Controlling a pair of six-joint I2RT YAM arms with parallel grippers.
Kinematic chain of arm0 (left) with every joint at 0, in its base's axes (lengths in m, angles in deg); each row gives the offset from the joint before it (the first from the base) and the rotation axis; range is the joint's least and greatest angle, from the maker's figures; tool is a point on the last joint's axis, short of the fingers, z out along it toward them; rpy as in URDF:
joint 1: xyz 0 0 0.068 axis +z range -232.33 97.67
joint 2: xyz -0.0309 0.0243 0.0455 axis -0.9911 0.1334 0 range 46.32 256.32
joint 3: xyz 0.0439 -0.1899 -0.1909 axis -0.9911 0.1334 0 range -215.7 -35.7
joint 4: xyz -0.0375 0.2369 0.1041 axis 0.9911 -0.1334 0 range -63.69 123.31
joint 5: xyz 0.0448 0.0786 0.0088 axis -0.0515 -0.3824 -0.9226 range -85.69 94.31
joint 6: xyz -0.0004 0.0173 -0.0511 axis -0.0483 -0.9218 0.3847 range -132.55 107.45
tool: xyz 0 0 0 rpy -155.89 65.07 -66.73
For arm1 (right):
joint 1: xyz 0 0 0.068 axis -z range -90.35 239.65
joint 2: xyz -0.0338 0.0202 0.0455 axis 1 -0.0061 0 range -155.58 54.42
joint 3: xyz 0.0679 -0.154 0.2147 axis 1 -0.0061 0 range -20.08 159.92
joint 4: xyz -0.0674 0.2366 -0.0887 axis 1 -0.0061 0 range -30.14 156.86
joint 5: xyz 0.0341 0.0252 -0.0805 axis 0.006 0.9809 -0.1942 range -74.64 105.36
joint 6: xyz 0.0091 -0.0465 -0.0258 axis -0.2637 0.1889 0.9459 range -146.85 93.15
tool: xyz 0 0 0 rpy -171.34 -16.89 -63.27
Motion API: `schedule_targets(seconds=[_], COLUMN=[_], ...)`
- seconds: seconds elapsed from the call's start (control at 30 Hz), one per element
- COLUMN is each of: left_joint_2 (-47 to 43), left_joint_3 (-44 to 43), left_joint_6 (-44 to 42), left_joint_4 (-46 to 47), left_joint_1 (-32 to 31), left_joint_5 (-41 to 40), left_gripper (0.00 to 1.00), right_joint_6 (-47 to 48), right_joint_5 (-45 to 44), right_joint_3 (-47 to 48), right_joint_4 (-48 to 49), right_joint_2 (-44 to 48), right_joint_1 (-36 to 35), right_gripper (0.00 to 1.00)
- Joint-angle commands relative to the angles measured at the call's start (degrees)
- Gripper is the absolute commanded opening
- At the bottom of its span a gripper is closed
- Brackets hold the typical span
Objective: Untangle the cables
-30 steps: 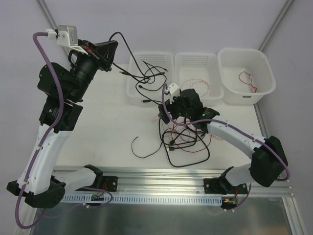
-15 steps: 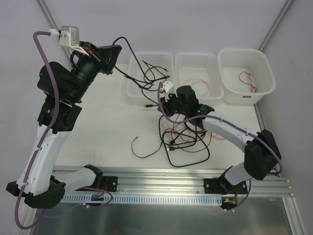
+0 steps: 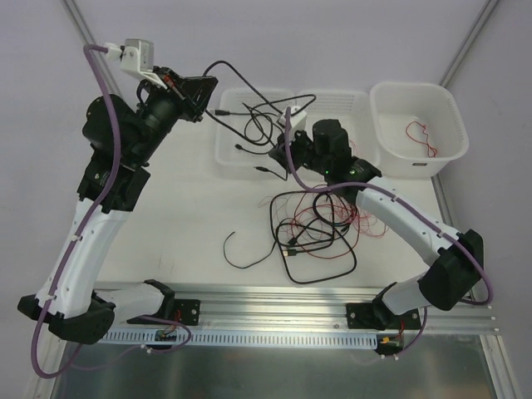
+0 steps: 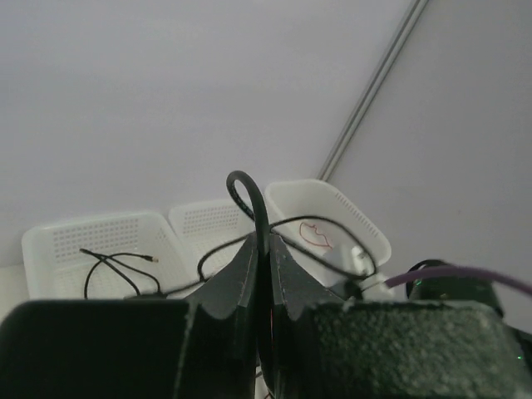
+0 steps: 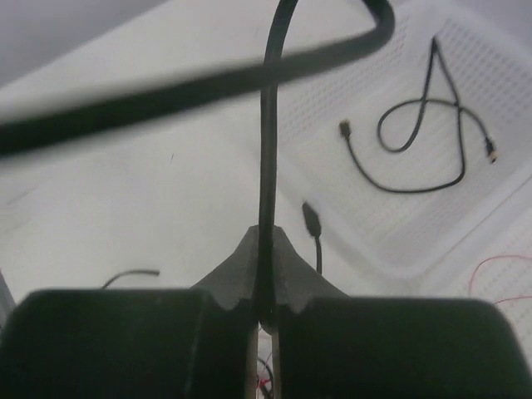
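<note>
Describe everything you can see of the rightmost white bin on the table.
The rightmost bin is a deep white plastic tub with rounded corners, a rolled rim and finely perforated walls. It stands upright at the table's far right corner, beside the middle basket. Inside lies one thin red wire, loosely curled.

left gripper (image 3: 204, 90): shifted right; right gripper (image 3: 287, 153): moved farther, reaching the left bin (image 3: 224, 155); black cable (image 3: 235, 74) between them: rose higher.

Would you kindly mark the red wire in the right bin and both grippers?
red wire (image 3: 421, 137): top external view, its loop.
left gripper (image 4: 263, 241): left wrist view, between fingertips.
right gripper (image 5: 264, 238): right wrist view, between fingertips.
</note>
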Motion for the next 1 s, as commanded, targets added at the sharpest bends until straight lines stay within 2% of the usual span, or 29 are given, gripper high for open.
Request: schedule_targets(seconds=[0.0,0.13,0.3,0.43,0.63,0.77,0.9,0.93,0.97], left_joint_2=[3.5,8.0,13.1,17.1,24.9,31.5,38.7,41.1,42.2], left_joint_3=[0.1,0.1,-1.7,-2.4,-2.1,-0.6,-0.8,-0.9,-0.9], left_joint_6=[-1.3,-3.7,-5.3,-5.4,-4.7,-3.4,-1.9,-1.8,-1.7], left_joint_4=[2.5,4.4,6.0,9.1,12.6,20.3,24.0,24.3,24.7], left_joint_1=[-0.1,0.0,0.2,0.9,3.0,4.5,5.9,6.3,6.6], left_joint_5=[2.4,2.7,3.7,3.7,5.2,6.8,8.5,8.5,8.0], left_gripper=[0.04,0.03,0.03,0.03,0.03,0.03,0.03,0.03,0.03], right_joint_6=[-2.9,-4.1,-7.9,-9.9,-13.7,-18.3,-20.0,-20.1,-20.1], right_joint_5=[-1.2,-4.3,-2.1,-0.8,-1.5,-0.3,-0.7,-0.3,0.8], right_joint_3=[9.2,13.9,21.4,28.3,32.9,39.6,39.2,38.7,38.5], right_joint_4=[2.6,8.5,11.2,11.1,11.7,9.0,6.8,6.1,5.6], right_joint_2=[-0.9,-5.5,-14.5,-20.4,-31.4,-39.7,-43.0,-43.1,-43.0], right_joint_1=[2.1,2.8,5.2,6.1,8.3,9.9,10.8,11.0,11.4], right_gripper=[0.01,0.01,0.01,0.01,0.01,0.04,0.15,0.26,0.32])
